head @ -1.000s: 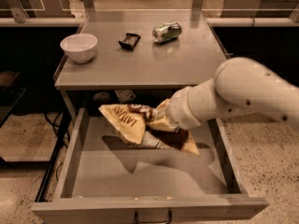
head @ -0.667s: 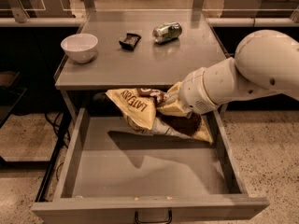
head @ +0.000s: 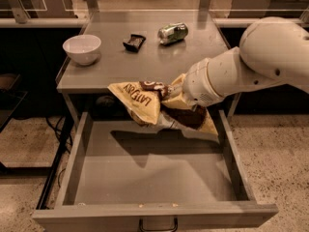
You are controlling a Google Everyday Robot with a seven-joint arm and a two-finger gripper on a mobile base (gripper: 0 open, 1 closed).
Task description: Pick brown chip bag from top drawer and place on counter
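The brown chip bag (head: 145, 103), tan-yellow and dark brown with "LATE JULY" print, hangs in the air above the back of the open top drawer (head: 145, 178), level with the counter's front edge. My gripper (head: 176, 98) is shut on the bag's right part; the white arm reaches in from the right and hides most of the fingers. The bag casts a shadow on the drawer's bare floor. The grey counter (head: 145, 64) lies just behind the bag.
On the counter stand a white bowl (head: 82, 48) at the left, a small dark flat packet (head: 134, 41) and a shiny green can (head: 173, 33) on its side at the back. The drawer's dark handle (head: 158, 224) is at the front.
The gripper has lifted the chip bag up out of the drawer to the height of the counter's front edge. The bag's shadow on the drawer floor has moved toward the back.
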